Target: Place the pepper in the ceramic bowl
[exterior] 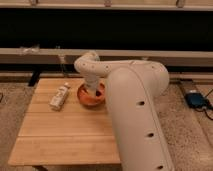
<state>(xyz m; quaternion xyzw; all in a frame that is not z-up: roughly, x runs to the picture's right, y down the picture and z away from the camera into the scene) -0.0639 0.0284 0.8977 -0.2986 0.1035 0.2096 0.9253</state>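
The orange-terracotta ceramic bowl (86,99) sits on the wooden table (60,135), near its far right part. My white arm bends over from the right and reaches straight down into the bowl. The gripper (93,91) is at the end of the wrist, low over the bowl's middle and in plain view. The pepper is not in view; the arm and the bowl's rim hide whatever lies inside.
A white bottle-like object with a label (60,96) lies on the table left of the bowl. A dark wall with a pale ledge (150,55) runs behind the table. A blue device (198,100) lies on the floor at right.
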